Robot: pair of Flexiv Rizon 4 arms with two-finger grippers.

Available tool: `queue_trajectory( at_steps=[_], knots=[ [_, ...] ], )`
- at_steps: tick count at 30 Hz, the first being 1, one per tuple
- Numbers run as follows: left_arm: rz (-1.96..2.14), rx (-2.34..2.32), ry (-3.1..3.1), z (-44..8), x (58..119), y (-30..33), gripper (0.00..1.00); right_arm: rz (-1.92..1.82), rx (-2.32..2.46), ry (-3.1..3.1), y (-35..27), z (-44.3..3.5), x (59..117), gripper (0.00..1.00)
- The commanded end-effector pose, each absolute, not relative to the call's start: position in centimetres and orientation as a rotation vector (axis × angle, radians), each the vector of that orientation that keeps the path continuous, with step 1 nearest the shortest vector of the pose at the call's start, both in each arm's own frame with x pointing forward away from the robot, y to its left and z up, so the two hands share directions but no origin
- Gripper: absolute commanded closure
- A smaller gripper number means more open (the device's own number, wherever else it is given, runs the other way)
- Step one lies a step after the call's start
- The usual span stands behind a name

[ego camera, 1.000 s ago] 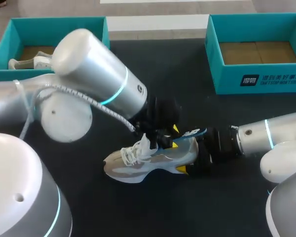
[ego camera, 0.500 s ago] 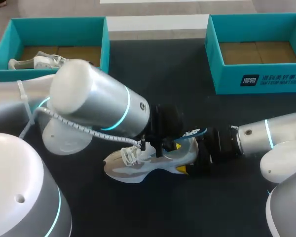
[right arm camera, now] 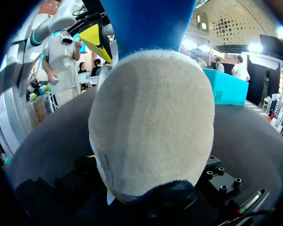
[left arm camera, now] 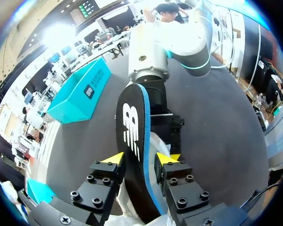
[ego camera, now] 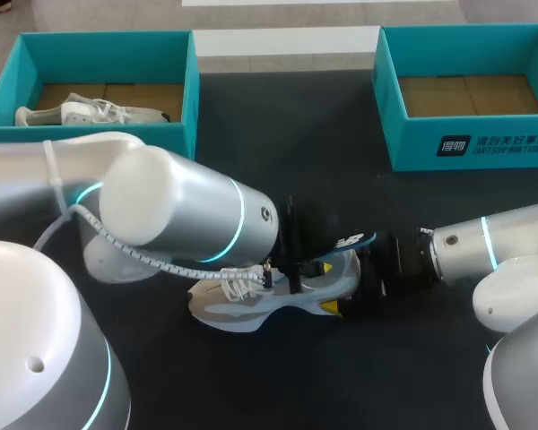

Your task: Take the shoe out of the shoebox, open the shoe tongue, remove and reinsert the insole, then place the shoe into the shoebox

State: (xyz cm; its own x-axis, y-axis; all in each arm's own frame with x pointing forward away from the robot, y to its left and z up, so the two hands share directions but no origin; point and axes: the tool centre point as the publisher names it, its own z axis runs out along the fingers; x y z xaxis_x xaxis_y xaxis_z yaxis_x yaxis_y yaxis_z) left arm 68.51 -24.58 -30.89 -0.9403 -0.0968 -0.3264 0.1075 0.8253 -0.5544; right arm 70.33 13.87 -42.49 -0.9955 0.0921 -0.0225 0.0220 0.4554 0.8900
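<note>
black table (ego camera: 341, 385) under the shoe (ego camera: 247, 315), its insole (left arm camera: 132, 122) between left pincer's tips.

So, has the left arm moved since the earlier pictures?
Yes. The left arm has swung down the view, away from the left shoebox that it overlapped before, while the shoe lies where it was.

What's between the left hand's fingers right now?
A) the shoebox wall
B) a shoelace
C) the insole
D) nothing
C: in the left wrist view the black, blue-edged insole stands between the left hand, with a yellow tip on each side of it.
</note>
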Motion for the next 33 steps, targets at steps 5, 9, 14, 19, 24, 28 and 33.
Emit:
queue_trajectory(
  at_steps=[5,9,14,19,24,28,33],
  knots=[
    [-0.855,-0.027,2.654,-31.5,69.0,-25.1,0.75,1.596,0.106,2.623,14.2,-42.9,70.5,1.0],
    [-0.863,-0.033,2.653,-31.6,69.1,-25.3,0.81,1.596,0.106,2.623,14.2,-42.9,70.5,1.0],
    [-0.874,-0.034,2.656,-31.5,68.9,-25.2,1.0,1.596,0.106,2.623,14.2,-42.9,70.5,1.0],
    [-0.907,-0.029,2.657,-30.4,68.7,-24.7,1.0,1.596,0.106,2.623,14.2,-42.9,70.5,1.0],
    [-0.959,-0.024,2.657,-28.6,68.4,-24.2,1.0,1.596,0.106,2.623,14.2,-42.9,70.5,1.0],
    [-1.053,-0.001,2.695,-27.0,68.4,-24.2,1.0,1.596,0.106,2.623,14.2,-42.9,70.5,1.0],
    [-1.159,0.032,2.72,-25.7,68.3,-24.5,1.0,1.596,0.106,2.623,14.2,-42.9,70.5,1.0]
  ],
)
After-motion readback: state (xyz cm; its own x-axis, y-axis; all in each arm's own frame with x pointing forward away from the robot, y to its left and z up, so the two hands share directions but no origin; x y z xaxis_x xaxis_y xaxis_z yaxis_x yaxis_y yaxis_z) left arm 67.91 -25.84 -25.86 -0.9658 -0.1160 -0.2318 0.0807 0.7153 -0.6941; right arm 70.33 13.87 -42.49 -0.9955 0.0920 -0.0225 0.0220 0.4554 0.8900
